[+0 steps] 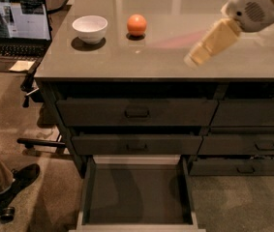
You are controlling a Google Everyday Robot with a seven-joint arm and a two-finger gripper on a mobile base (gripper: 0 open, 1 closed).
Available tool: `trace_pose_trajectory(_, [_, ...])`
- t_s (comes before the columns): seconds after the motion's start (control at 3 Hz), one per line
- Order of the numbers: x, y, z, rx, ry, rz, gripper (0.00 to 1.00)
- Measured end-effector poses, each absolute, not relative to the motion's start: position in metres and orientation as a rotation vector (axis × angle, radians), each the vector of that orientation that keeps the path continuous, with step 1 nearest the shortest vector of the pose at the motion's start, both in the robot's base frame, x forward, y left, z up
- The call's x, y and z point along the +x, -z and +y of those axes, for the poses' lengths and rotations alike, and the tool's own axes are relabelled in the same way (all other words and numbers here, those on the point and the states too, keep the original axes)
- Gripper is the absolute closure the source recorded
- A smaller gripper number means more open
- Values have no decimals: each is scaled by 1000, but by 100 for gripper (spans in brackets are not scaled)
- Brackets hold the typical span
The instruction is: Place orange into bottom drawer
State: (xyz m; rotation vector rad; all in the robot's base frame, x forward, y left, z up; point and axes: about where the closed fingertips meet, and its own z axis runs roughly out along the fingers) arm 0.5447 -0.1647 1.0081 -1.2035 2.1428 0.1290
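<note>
The orange (137,24) sits on the grey counter top (141,57), just right of a white bowl (90,28). The bottom drawer (136,195) is pulled open below the counter; its dark floor is bare. My gripper (194,59) reaches in from the upper right, its pale tip above the counter to the right of the orange and well apart from it. It holds nothing that I can see.
Two shut drawers (136,112) with pull handles sit above the open one; a neighbouring stack (252,144) stands to the right. A laptop (14,25) is on a desk at the left. A person's shoe (15,178) is on the floor at lower left.
</note>
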Motion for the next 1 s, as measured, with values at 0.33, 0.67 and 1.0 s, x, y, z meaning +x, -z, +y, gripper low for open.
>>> trace_pose_trajectory(0.33, [604, -1008, -146, -957, -181, 2135, 0])
trace_pose_trajectory(0.67, [662, -999, -137, -773, -125, 2124, 0])
trace_pose_trajectory(1.0, [676, -1008, -138, -662, -119, 2114, 0])
